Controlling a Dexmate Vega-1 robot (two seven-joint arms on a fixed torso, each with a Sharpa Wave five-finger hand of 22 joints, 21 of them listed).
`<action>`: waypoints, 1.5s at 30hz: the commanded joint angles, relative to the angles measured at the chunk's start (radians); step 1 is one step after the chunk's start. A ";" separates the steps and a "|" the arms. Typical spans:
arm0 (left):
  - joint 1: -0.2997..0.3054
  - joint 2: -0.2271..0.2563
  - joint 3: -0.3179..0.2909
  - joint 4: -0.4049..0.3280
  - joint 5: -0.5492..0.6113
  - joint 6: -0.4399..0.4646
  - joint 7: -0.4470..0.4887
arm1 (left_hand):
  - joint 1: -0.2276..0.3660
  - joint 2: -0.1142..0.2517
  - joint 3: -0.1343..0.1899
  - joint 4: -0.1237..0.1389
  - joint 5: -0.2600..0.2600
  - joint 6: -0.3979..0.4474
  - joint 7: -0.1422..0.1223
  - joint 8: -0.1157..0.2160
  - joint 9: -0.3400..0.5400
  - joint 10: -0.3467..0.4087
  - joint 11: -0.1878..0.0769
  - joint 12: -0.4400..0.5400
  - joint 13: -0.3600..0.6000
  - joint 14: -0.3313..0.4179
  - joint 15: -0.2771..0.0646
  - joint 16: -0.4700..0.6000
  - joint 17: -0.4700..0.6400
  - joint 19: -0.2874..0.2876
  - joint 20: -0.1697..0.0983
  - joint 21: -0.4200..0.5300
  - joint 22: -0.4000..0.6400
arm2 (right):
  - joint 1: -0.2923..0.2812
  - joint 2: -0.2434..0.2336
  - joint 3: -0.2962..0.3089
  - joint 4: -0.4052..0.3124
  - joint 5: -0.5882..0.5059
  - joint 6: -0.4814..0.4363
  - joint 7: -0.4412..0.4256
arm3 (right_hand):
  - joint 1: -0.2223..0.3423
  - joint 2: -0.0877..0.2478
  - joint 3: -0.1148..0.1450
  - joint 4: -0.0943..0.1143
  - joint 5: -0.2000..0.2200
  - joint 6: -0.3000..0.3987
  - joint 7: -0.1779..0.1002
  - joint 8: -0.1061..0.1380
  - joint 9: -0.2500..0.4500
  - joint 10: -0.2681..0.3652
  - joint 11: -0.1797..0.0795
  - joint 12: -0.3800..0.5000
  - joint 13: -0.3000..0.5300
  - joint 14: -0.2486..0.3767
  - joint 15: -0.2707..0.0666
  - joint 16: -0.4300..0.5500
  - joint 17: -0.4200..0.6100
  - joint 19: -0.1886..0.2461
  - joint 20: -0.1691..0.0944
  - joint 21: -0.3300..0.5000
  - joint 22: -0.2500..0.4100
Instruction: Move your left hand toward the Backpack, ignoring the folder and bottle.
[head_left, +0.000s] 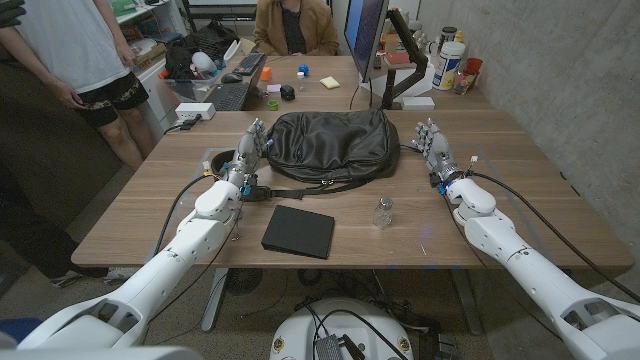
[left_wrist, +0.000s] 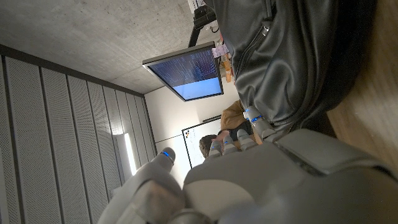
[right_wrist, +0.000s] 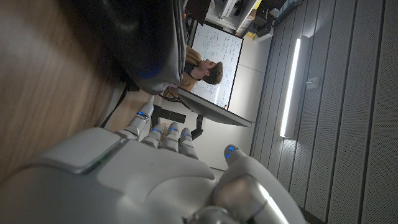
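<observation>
Backpack lies flat on the surface mid-table, beyond the folder and bottle. Your left hand is at its left end — fingers spread, holding nothing, contact unclear. Right hand stands open by its other end. Looks like soft, slick leather — it'll sag and slide; take the strap or a bunched end.

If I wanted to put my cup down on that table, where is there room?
Bare wood lies right of the small bottle, toward the right arm, and along the near edge left of the black folder. The middle is crowded: backpack, with a hand at each end.
</observation>
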 joint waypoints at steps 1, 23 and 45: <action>0.004 0.003 0.004 -0.020 0.070 -0.015 0.056 | 0.002 0.124 0.009 -0.002 0.007 -0.180 -0.002 0.006 0.002 -0.157 -0.001 0.006 0.004 -0.107 0.003 0.006 0.004 -0.106 0.000 0.007 0.005 | -0.031 0.103 0.139 -0.004 -0.109 -0.050 0.071 | -0.002 0.117 0.007 -0.002 0.004 0.007 0.002 0.006 0.005 -0.001 -0.010 0.005 0.006 -0.008 -0.030 0.005 0.002 -0.054 -0.088 0.009 0.003; 0.013 0.019 0.003 -0.068 0.180 -0.002 0.145 | 0.004 0.124 0.014 -0.002 0.010 -0.166 -0.003 0.009 0.003 -0.148 0.002 0.008 0.004 -0.099 0.002 0.009 0.004 -0.096 0.005 0.008 0.005 | -0.052 0.217 0.282 -0.015 -0.234 -0.089 0.161 | -0.001 0.118 0.005 -0.002 0.006 0.009 0.003 0.008 0.005 0.000 -0.009 0.006 0.005 -0.008 -0.030 0.005 0.001 -0.053 -0.088 0.003 0.003; 0.003 0.034 -0.013 -0.075 0.222 0.013 0.173 | 0.007 0.122 0.022 -0.003 0.013 -0.119 -0.016 0.020 0.004 -0.118 -0.007 0.015 0.004 -0.076 0.003 0.016 0.003 -0.084 0.013 0.005 0.002 | -0.065 0.256 0.326 -0.039 -0.279 -0.102 0.180 | -0.001 0.118 0.003 -0.002 0.007 0.012 0.001 0.008 0.005 0.001 -0.009 0.007 0.005 -0.008 -0.030 0.006 0.001 -0.055 -0.088 -0.004 0.003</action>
